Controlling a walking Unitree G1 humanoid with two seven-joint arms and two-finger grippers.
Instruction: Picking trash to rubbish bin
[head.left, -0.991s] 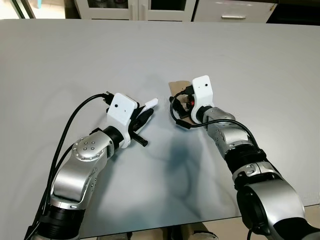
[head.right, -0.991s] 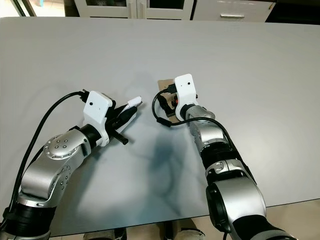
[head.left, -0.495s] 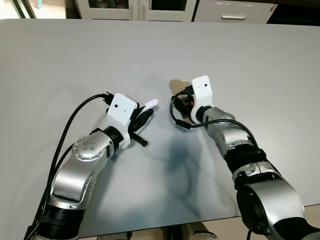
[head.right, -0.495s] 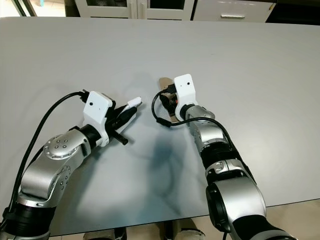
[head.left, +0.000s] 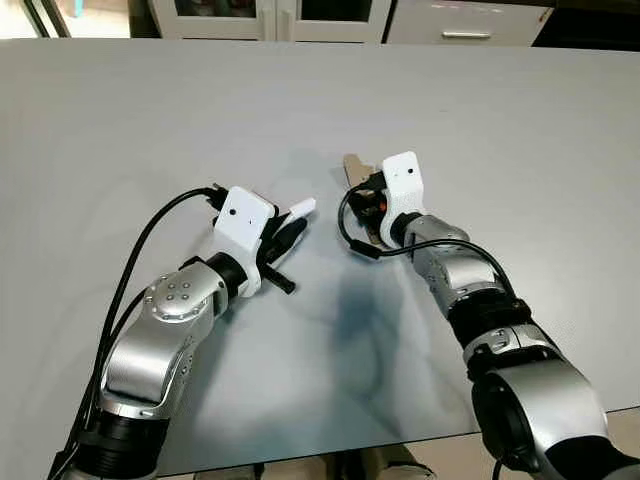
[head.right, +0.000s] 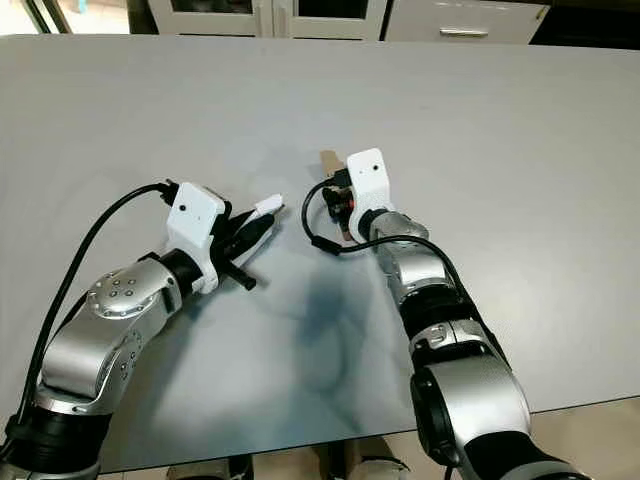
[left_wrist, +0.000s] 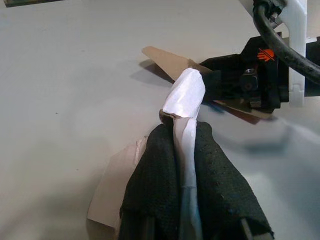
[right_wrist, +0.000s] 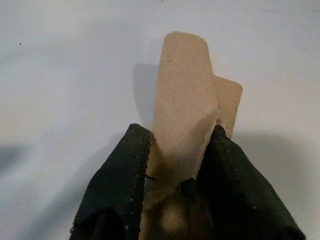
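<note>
Left arm pose: forearm raised over the grey table (head.left: 150, 120), elbow bent, wrist pointed forward and toward the robot's right.
Left gripper (left_wrist: 182, 145): fingers pressed together on a strip of white paper (left_wrist: 185, 95); the strip's end sticks out beyond the fingertips.
Right arm pose: forearm stretched forward over the table, wrist turned toward the robot's left, facing the left gripper.
Right gripper (right_wrist: 182, 150): fingers clamped on a piece of brown cardboard (right_wrist: 185, 105); the cardboard stands up between the fingertips (right_wrist: 125, 165) and projects past them.
Trash location: the white paper is held above the table near its middle, the cardboard down at the surface just beside the white paper, apart from it.
Background: white cabinets (head.left: 290, 15) along the far edge of the table.
Change from earlier frames: the cardboard lay flatter and broader by the right gripper one second ago; it now shows narrower and more upright, still down at the surface. The left arm and its paper have kept their position.
</note>
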